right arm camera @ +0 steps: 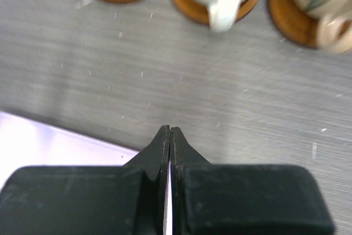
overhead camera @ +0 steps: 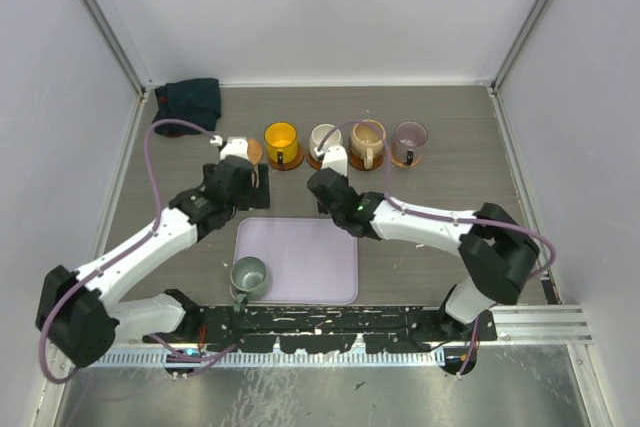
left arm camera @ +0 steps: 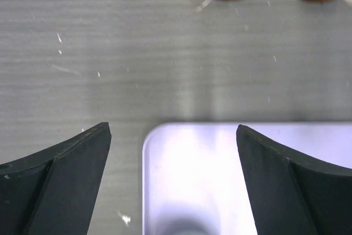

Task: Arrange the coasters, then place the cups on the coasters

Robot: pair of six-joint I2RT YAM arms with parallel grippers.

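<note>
Top external: five coasters (overhead camera: 258, 150), four bearing cups (overhead camera: 281, 136); fifth cup (overhead camera: 248, 274) on tray (overhead camera: 310, 247); left gripper (left arm camera: 173, 129) spread, right gripper (right arm camera: 170, 130) clenched empty.

From where I stand the two arms look like twins. The left arm (overhead camera: 140, 247) and the right arm (overhead camera: 420, 222) wear smooth white shells broken by chunky black joints. A thin mauve cable (overhead camera: 152, 162) runs off the left one, and a second cable (overhead camera: 548, 252) of the same colour trails along the right. The left hand (left arm camera: 173, 129) has broad matte-black wedge fingers (left arm camera: 60, 182), faintly scuffed. The right hand (right arm camera: 170, 131) has a blocky black body tapering to thin tips.
</note>
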